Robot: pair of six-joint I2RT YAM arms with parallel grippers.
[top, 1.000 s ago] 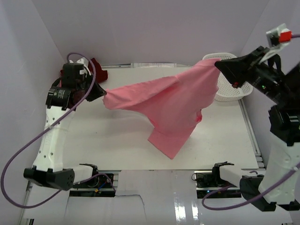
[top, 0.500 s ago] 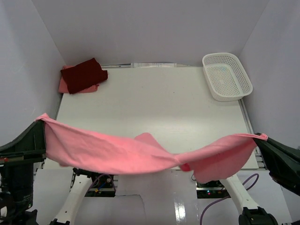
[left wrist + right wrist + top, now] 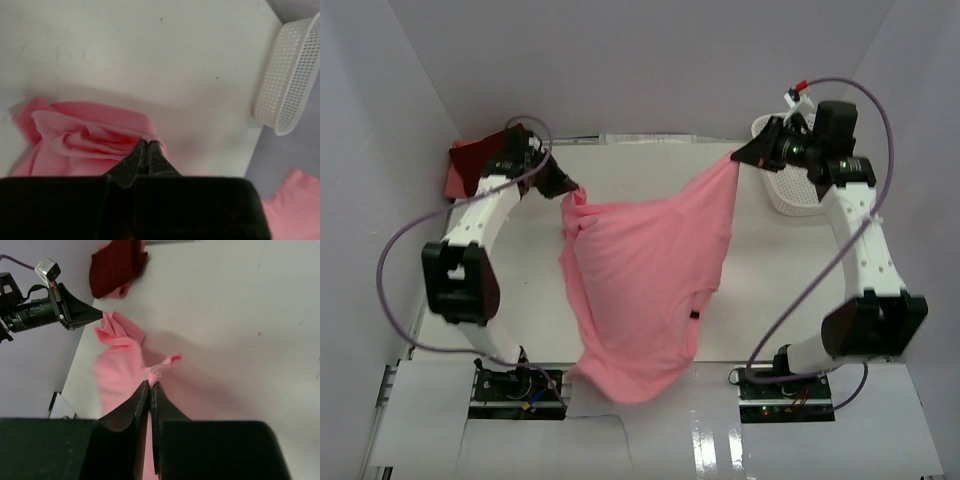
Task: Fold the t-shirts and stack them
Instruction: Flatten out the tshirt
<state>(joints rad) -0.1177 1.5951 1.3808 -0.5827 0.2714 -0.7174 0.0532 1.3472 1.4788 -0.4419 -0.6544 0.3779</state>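
Note:
The light pink t-shirt [image 3: 645, 280] is held up by two top corners and spreads down across the table, its lower end hanging over the near edge. My left gripper [image 3: 570, 190] is shut on its left corner, bunched at the tips [image 3: 147, 143]. My right gripper [image 3: 738, 158] is shut on its right corner [image 3: 151, 385]. The shirt also shows in the left wrist view [image 3: 85, 137] and the right wrist view [image 3: 117, 365]. The dark maroon t-shirt [image 3: 472, 160] lies folded at the back left on the salmon pink one [image 3: 452, 185], partly hidden by my left arm. Both also show in the right wrist view, maroon [image 3: 117, 265] and salmon [image 3: 126, 288].
The white mesh basket [image 3: 792, 195] stands at the back right, partly behind my right arm; it also shows in the left wrist view [image 3: 295, 75]. Purple walls close in the back and sides. Purple cables loop beside both arms.
Both arms swung the shirt from the back of the table close up to the camera and out again. It now hangs between the grippers over the far half, its lower end over the near edge.

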